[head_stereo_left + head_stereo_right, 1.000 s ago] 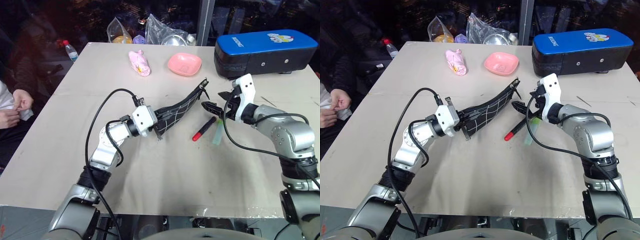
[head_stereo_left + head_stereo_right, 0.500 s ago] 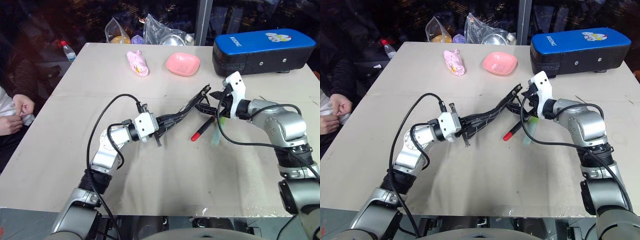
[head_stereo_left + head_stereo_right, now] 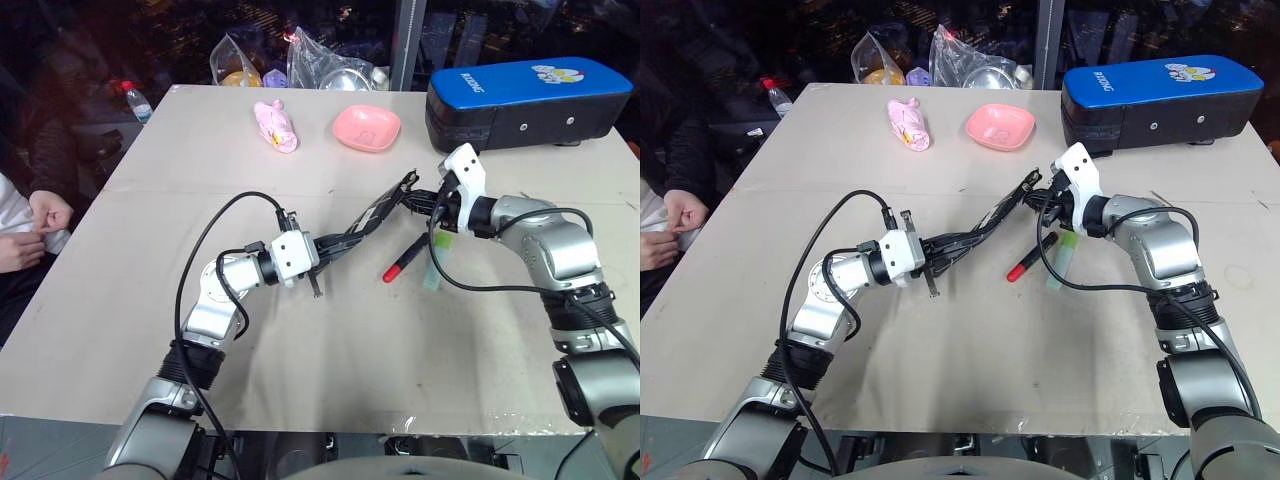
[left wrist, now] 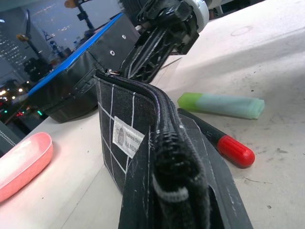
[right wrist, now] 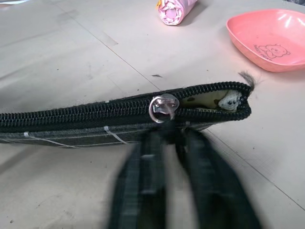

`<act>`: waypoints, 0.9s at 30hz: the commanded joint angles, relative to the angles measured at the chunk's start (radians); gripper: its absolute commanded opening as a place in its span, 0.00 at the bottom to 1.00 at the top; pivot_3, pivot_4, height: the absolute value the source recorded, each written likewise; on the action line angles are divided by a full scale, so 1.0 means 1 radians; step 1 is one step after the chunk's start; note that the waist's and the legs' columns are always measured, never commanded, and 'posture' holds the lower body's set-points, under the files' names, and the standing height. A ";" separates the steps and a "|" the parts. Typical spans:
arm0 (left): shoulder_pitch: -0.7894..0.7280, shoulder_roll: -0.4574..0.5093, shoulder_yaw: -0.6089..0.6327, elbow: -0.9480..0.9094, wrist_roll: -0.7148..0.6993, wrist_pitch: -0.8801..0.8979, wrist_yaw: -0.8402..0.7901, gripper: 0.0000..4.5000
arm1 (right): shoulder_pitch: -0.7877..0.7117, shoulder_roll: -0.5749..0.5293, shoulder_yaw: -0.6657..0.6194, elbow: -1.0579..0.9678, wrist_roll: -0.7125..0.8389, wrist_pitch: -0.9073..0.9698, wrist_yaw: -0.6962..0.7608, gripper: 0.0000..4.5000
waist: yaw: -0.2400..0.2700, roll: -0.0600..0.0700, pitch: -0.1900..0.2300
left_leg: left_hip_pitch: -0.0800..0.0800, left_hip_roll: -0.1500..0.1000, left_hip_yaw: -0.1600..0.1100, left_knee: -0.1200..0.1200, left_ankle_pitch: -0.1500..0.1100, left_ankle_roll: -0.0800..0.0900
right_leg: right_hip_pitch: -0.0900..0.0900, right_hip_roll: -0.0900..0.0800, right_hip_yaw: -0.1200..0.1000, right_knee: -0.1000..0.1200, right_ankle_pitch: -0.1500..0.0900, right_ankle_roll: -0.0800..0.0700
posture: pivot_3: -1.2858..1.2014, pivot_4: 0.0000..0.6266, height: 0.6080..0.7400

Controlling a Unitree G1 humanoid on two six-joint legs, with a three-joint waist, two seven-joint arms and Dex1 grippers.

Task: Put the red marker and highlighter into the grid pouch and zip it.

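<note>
**A:** What does the left eye view show?

**B:** Centre frame, the grid pouch point(image 3: 372, 218) hangs stretched between two arms above a pale worktop point(image 3: 330, 340). The left tool point(image 3: 325, 251), pressed together, pinches the pouch's lower end. The right tool point(image 3: 418, 199), right of centre, is pressed together at the pouch's upper end, by the zipper. Just below it lie the red marker point(image 3: 406, 259) and the highlighter point(image 3: 433, 270), side by side on the worktop, both outside the pouch.

**A:** And the right eye view?

**B:** The same scene. A pink dish point(image 3: 1001, 126) and a big blue-and-black case point(image 3: 1156, 90) sit along the top of the frame.

**A:** The left wrist view?

**B:** The pouch rises through the middle: black woven fabric, white grid lines, a small white label, a chunky toothed zipper. At right, the highlighter is a stubby translucent mint stick with a lime cap; the marker is slim, glossy and rounded at its red end.

**A:** The right wrist view?

**B:** The zipper runs across mid-frame with its metal pull point(image 5: 163, 107) just above the blurred black fingers point(image 5: 143, 191). Right of the pull, the mouth gapes slightly, showing speckled lining.

**A:** How is this step done well?

**B:** I judge the step to be opening the zipper. The left tool should keep the fabric taut while the right draws the pull straight along the teeth.
</note>
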 commanded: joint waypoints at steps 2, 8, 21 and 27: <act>-0.018 -0.014 0.034 0.018 0.036 -0.027 0.040 0.00 | -0.016 -0.022 -0.014 -0.059 0.000 -0.010 0.031 0.02 | 0.000 0.000 0.000 | 0.000 0.000 0.000 0.000 0.000 0.000 | 0.000 0.000 0.000 0.000 0.000 0.000 | 0.52 0.24 1.00; -0.034 -0.039 0.052 0.033 0.094 -0.046 0.110 0.00 | -0.001 -0.085 0.056 -0.148 -0.071 -0.042 0.073 0.02 | 0.001 0.000 0.000 | 0.000 0.000 0.000 -0.001 0.000 0.000 | 0.000 0.000 0.000 -0.002 0.000 0.000 | 0.52 0.24 1.00; -0.038 -0.108 0.046 0.007 0.157 -0.021 0.232 0.00 | -0.014 -0.042 0.105 -0.337 -0.031 0.118 0.077 0.02 | 0.001 0.000 0.000 | -0.001 0.000 0.000 -0.002 0.000 0.000 | 0.000 -0.001 0.000 -0.003 0.000 0.000 | 0.52 0.24 1.00; -0.039 -0.129 0.034 0.010 0.177 -0.024 0.247 0.00 | -0.022 0.004 0.139 -0.378 -0.024 0.144 0.070 0.02 | 0.001 0.000 0.000 | -0.001 0.000 -0.001 -0.002 0.000 0.000 | 0.000 -0.001 0.000 -0.003 0.000 0.000 | 0.52 0.24 1.00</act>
